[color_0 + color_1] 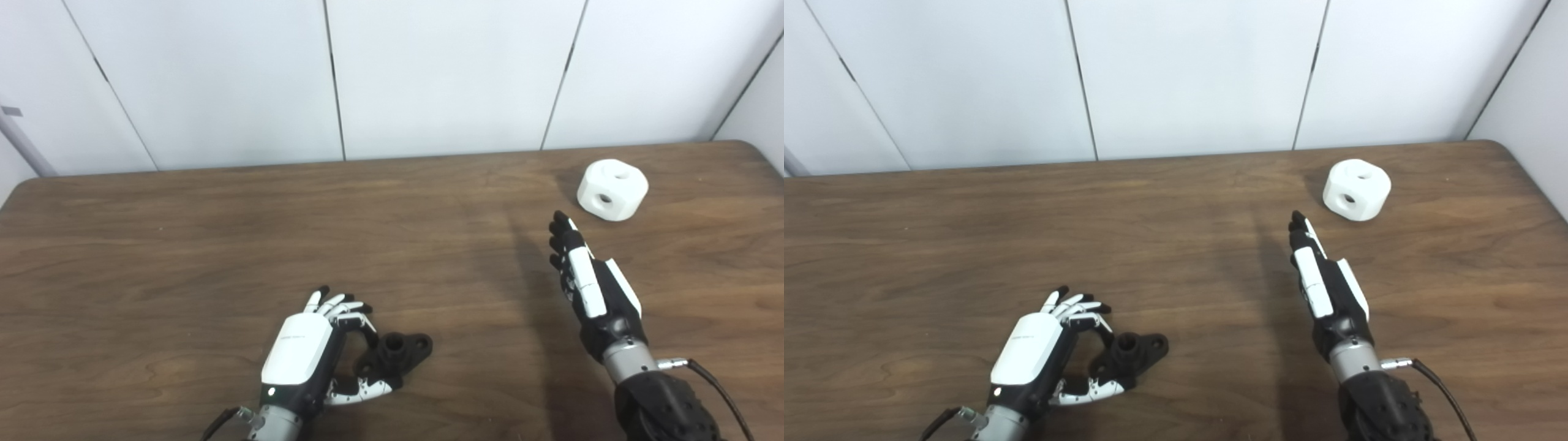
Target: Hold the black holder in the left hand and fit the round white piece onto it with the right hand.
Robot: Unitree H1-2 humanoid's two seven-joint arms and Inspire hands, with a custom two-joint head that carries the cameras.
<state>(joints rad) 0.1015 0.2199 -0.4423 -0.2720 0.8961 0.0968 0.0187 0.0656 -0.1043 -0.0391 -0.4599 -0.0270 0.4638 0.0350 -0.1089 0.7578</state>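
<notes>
The brown wooden counter (184,233) has two things on it. The black holder (395,355) lies flat on the counter near the front edge, with a short round post sticking up from its middle. The left robot hand (312,355) is right next to it on its left side. Its fingers (343,306) curl over toward the holder and its thumb reaches under the near end — the thumb tip looks like it touches the holder, and the hand grips it between thumb and index finger, and the holder sits on the counter. The round white piece (612,188) sits far back on the right side of the counter, well apart from the holder. It is a chunky white block with round holes in its top and side. The right robot hand (591,288) is open and holds nothing — its fingers are straight and point toward the white piece, near it but not touching.
</notes>
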